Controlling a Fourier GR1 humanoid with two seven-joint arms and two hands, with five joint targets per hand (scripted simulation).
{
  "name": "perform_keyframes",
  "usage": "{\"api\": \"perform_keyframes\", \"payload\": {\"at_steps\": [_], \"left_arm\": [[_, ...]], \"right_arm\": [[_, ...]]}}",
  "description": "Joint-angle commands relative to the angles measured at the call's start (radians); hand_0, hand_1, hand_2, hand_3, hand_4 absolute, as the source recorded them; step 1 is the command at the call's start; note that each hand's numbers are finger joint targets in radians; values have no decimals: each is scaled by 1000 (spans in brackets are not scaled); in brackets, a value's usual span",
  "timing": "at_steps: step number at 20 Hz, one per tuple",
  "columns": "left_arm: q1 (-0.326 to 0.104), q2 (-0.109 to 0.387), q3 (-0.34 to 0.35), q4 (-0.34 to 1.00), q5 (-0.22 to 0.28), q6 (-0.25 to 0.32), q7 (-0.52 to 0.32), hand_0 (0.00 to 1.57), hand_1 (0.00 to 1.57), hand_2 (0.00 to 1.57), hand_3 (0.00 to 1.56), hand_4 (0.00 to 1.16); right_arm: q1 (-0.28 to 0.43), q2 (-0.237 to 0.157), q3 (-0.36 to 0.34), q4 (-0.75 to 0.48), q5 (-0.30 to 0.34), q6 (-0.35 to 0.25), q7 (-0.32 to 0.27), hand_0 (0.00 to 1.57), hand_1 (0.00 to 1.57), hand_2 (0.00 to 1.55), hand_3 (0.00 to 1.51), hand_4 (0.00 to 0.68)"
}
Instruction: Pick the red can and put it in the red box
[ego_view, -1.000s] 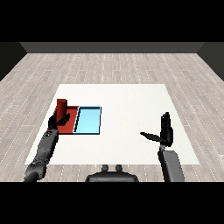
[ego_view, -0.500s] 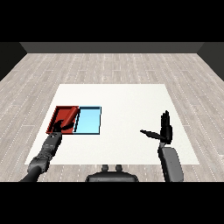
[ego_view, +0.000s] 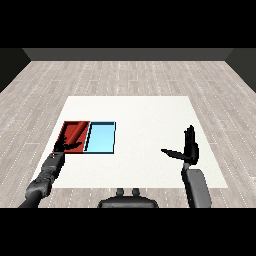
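You have on view: tables 1, the white table (ego_view: 145, 112) | trays 2, one red tray (ego_view: 76, 131) and one light blue tray (ego_view: 101, 137) | red cans 1, lying in the red tray, the red can (ego_view: 75, 133) | hands 2, left hand (ego_view: 66, 145) and right hand (ego_view: 189, 148)

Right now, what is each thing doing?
red tray: flat on the table, something red lying inside, maybe the can.
light blue tray: flat, beside the red tray, nothing inside.
left robot hand: open, over the red tray's near edge.
right robot hand: open, raised, holding nothing.
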Motion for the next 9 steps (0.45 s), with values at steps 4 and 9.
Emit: {"api": "perform_keyframes", "payload": {"at_steps": [4,9], "left_arm": [[30,14,173,-218,185,-121,-361,0,0,0,0,0],[75,-115,187,-402,265,-333,-586,0,0,0,0,0]], "right_arm": [[35,-25,-6,-88,-21,43,-26,0,0,0,0,0],[14,12,61,-120,-64,91,5,0,0,0,0,0]]}}
